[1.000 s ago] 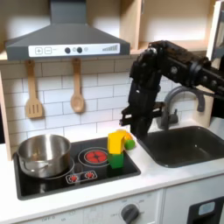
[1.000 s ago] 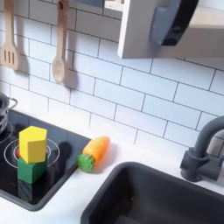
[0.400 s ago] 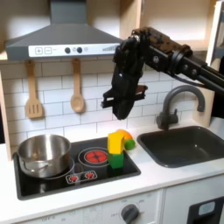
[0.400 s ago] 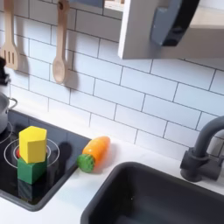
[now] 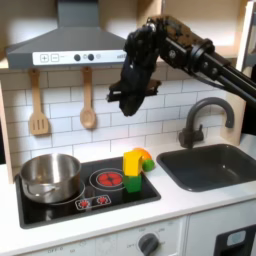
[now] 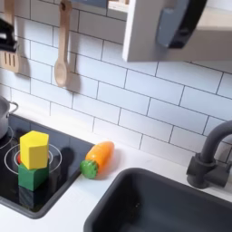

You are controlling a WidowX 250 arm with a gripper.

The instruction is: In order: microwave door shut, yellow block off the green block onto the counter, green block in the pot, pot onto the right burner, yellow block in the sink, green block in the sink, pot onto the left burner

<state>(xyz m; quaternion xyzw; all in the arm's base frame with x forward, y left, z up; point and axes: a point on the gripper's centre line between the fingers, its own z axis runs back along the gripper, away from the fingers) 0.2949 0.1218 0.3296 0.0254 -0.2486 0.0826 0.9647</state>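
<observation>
Above black cooktop, black robot hand (image 5: 122,101) hangs high against white tile wall, carrying nothing; finger spacing cannot be judged. Small bright yellow block (image 5: 132,161) sits atop dark green cube (image 5: 133,183) on right burner in first exterior view, untouched. Round shiny steel pot (image 5: 50,176) empty-looking on left burner. Dark grey sink basin (image 5: 212,165) holds no blocks. Knock-off step not done; all later steps outstanding.

In the first exterior view, the black arm (image 5: 195,55) reaches in from the first exterior view's right, bends at its elbow and angles down to the gripper (image 5: 124,103), which hangs in mid-air pointing downward, its fingers too dark and blurred to tell whether they are parted.
</observation>
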